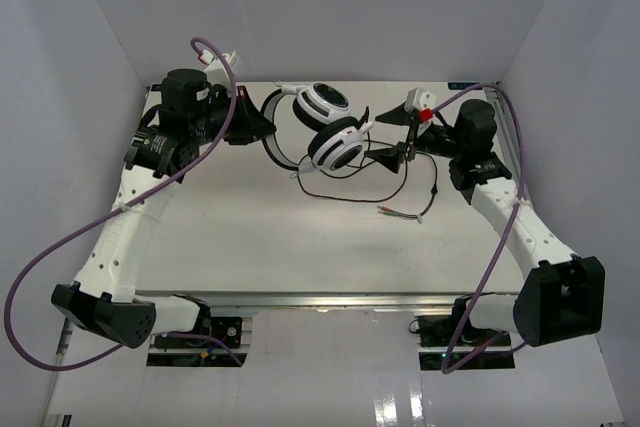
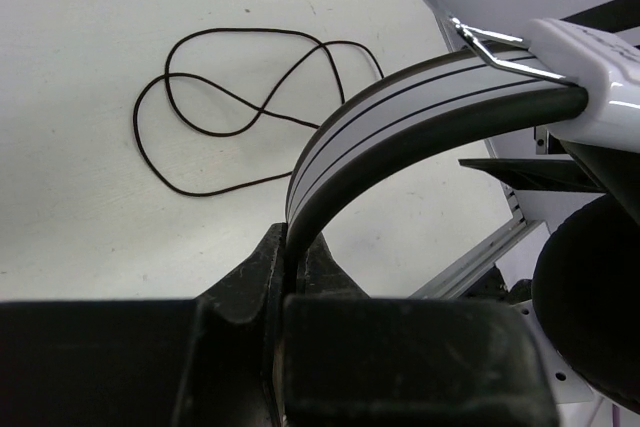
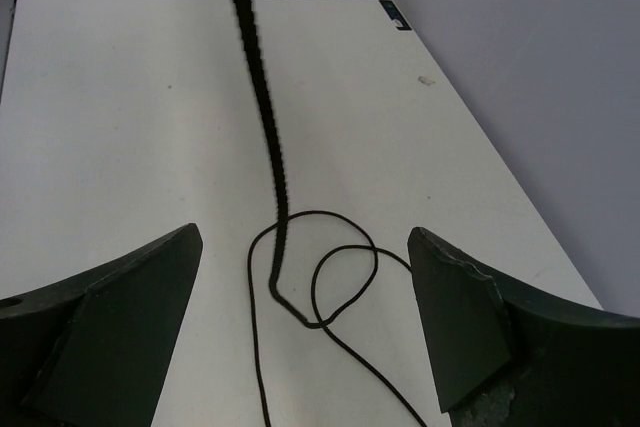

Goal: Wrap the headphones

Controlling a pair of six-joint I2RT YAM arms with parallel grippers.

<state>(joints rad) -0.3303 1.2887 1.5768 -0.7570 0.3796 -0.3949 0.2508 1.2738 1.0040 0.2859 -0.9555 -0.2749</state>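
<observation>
The headphones [image 1: 330, 127] are held off the table at the back middle, white cups stacked with the black pads facing each other. My left gripper [image 1: 262, 128] is shut on the white headband [image 2: 400, 107], which rises in an arc from between the jaws [image 2: 290, 267]. One black ear pad [image 2: 590, 297] shows at the right edge. The thin dark cord [image 1: 345, 193] loops over the table to two small plugs [image 1: 400, 215]. My right gripper [image 1: 404, 133] stands open just right of the cups. The cord [image 3: 262, 107] hangs between its fingertips [image 3: 300, 327] and curls on the table [image 3: 330, 277], untouched.
Purple arm cables [image 1: 215, 57] arch over both arms. White walls close in the back and sides. The table's front edge carries a metal rail [image 1: 320, 299]. A small dark label [image 3: 392, 13] sits at the table's far corner.
</observation>
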